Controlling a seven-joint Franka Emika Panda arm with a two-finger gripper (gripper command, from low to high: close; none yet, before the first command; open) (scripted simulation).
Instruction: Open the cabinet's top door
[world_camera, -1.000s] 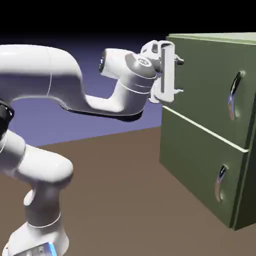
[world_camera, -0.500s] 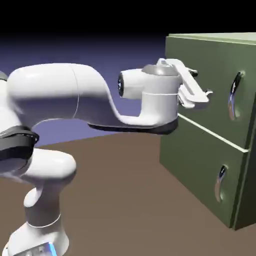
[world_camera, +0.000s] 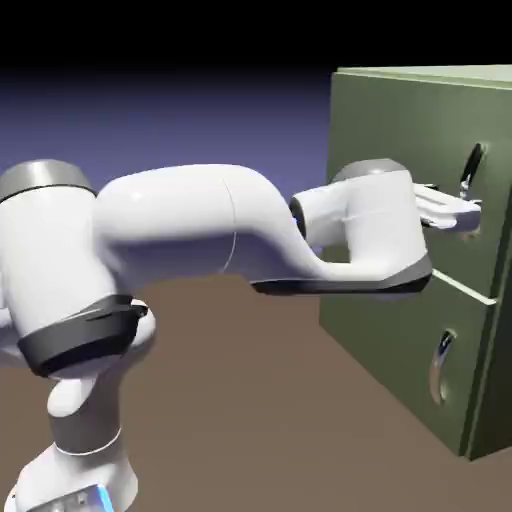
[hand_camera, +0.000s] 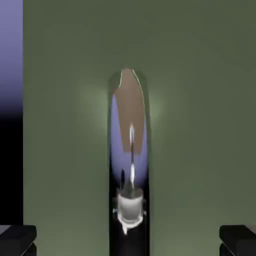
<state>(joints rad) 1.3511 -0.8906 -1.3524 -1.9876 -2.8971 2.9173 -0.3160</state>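
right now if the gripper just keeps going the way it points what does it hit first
Most likely the top door's silver handle: in the hand view it sits centred between the open gripper's fingertips, though the remaining gap is unclear.

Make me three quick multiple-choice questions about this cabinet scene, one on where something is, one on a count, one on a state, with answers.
1. In the hand view, where does the handle sit?
A. centred between the fingers
B. far left
C. out of view

2. How many silver handles show on the cabinet in the exterior view?
A. one
B. two
C. four

3. How is the top door?
A. wide open
B. removed
C. closed

Answers: 1 A, the handle runs up the middle; 2 B, one per panel; 3 C, the panel lies flush, no interior showing.
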